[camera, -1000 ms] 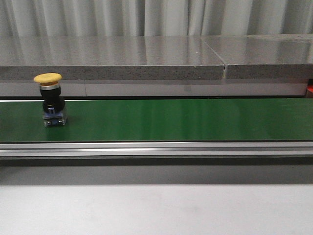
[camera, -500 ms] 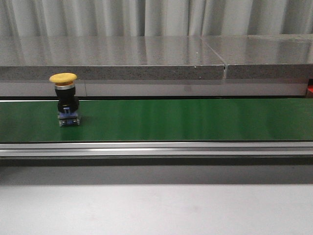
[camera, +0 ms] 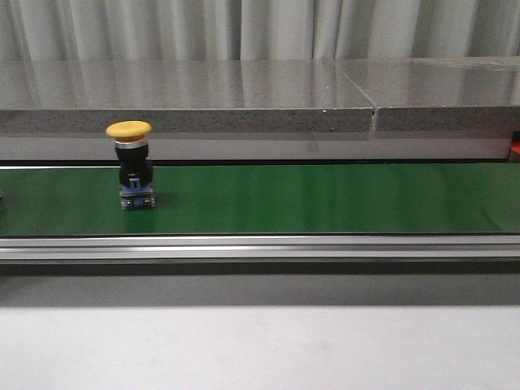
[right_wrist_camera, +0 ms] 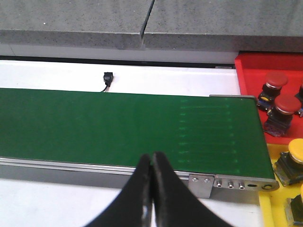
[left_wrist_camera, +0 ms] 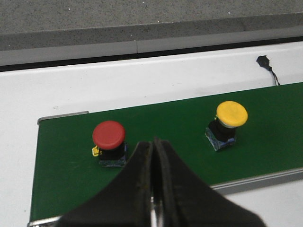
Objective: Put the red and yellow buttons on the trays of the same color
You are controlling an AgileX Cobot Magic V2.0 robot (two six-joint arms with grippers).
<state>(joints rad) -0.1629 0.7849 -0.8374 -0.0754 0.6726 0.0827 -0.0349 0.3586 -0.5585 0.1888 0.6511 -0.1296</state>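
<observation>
Yellow button (camera: 130, 165) has ridden rightward along green belt (camera: 325, 199); both grippers clenched, empty.

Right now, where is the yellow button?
The yellow button stands upright on the green belt, toward its left end in the front view. The left wrist view shows the red button beside it on the belt.

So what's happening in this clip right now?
Nothing is being handled yet. A yellow button stands upright on the green conveyor belt, and it has shifted rightward along the belt over the last second. The left wrist view shows a red button on the belt beside it. Both grippers are shut and empty: the left gripper hovers above the two buttons, and the right gripper hangs near the belt's other end, where the red tray and yellow tray already hold buttons.
</observation>
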